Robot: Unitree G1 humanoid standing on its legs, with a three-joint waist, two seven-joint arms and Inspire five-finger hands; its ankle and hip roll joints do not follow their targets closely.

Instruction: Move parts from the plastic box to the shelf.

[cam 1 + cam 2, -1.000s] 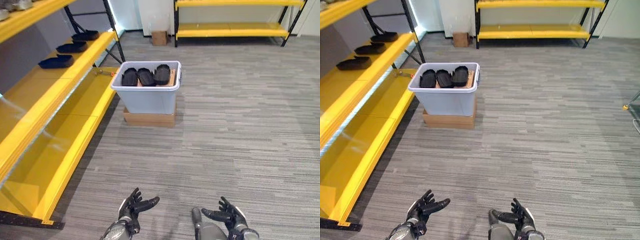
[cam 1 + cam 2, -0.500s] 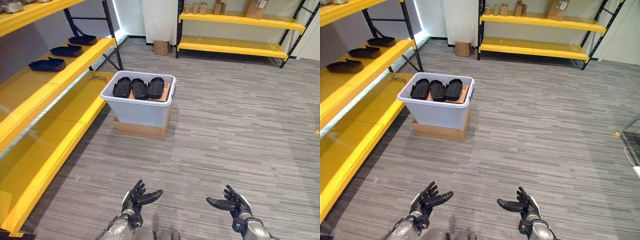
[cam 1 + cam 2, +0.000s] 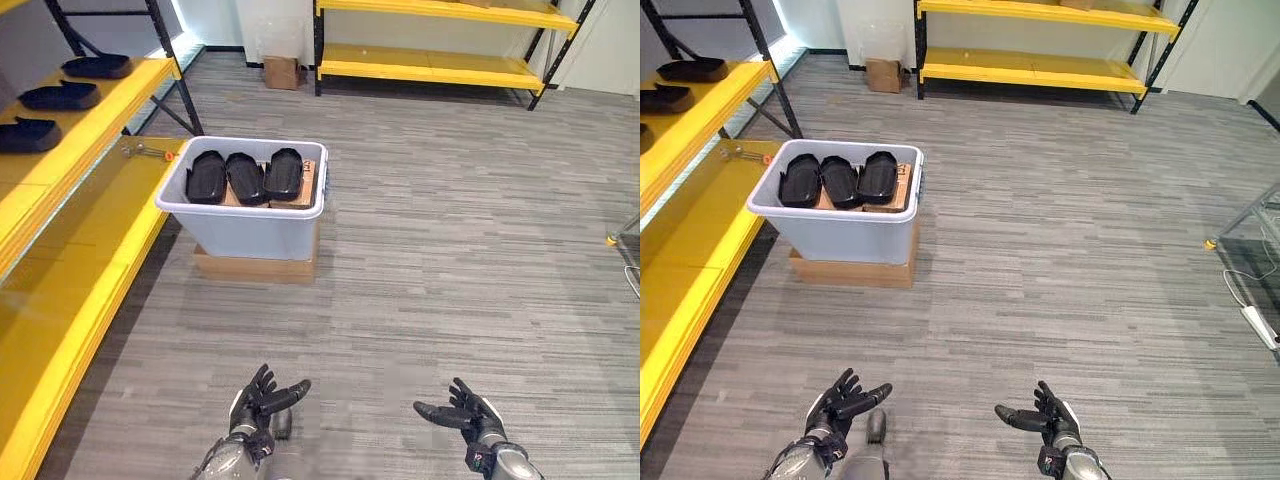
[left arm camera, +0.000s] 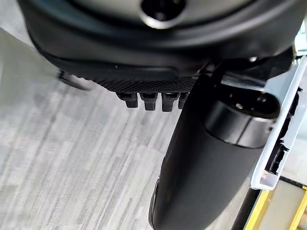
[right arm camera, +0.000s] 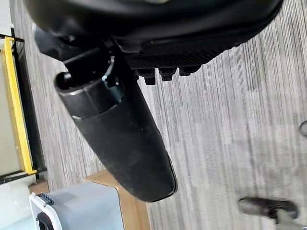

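Note:
A pale grey plastic box [image 3: 246, 225] stands on a flat cardboard base [image 3: 255, 268] on the floor, ahead and to the left. Three black moulded parts [image 3: 245, 176] lie side by side in it. More black parts [image 3: 60, 96] rest on the yellow shelf [image 3: 90, 130] at the left. My left hand [image 3: 262, 397] and right hand [image 3: 462, 412] are both open and empty, low in front of me, well short of the box. The box's corner [image 5: 62, 211] also appears past my right thumb.
The yellow rack's lower shelf [image 3: 70, 290] runs along the left side, right beside the box. A second yellow rack [image 3: 430, 60] stands at the far wall with a small cardboard box [image 3: 282, 72] beside it. A metal frame [image 3: 1250, 215] and white cable are at the right.
The camera has swung right and tilted, so the box and the left shelf have shifted left in view. Both hands stay open and low.

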